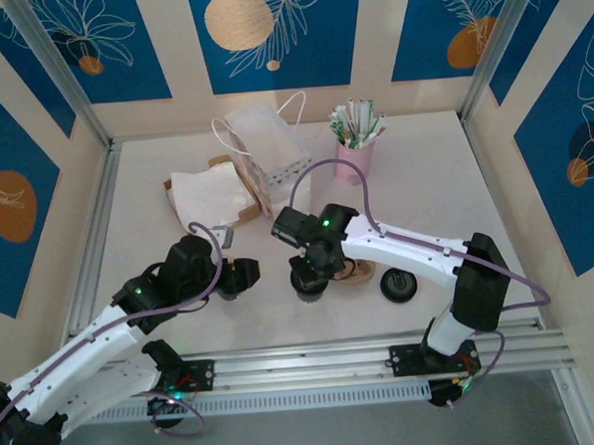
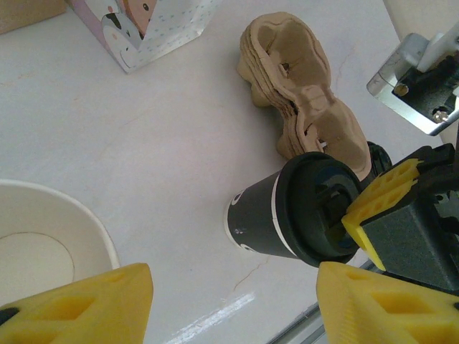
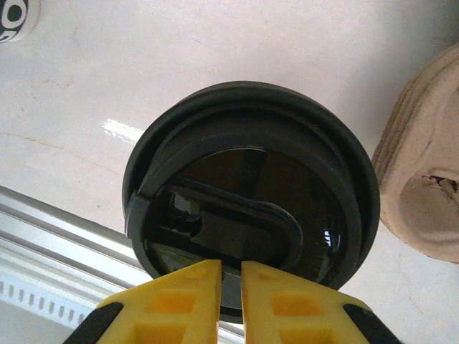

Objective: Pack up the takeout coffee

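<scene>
Two pincers: right pincer nearly together atop takeout coffee lid, left pincer apart alongside.

The white table carries a patterned paper bag standing near the middle of its far edge. A pink cup of paper-wrapped sticks is on the bag's right-edge side, and flattened paper packaging on its left-edge side. Toward the near edge sit a lidless cup, the takeout coffee, a cardboard cup carrier just beside it, and a loose black lid.
</scene>
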`<state>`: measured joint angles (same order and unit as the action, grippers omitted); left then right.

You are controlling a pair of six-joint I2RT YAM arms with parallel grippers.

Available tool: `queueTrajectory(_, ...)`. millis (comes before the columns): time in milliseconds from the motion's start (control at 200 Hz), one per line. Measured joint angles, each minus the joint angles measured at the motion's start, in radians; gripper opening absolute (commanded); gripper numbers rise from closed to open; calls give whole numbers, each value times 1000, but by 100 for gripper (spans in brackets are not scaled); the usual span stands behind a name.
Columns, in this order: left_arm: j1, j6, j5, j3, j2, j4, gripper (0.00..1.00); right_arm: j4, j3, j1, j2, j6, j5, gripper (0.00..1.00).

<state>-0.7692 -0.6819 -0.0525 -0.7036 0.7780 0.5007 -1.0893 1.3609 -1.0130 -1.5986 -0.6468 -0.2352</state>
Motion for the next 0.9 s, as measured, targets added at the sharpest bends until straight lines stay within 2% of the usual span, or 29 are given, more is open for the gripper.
queueTrajectory(900, 2, 0, 0, 3, -11, -8, 62, 37, -38, -5, 13, -16, -1, 18)
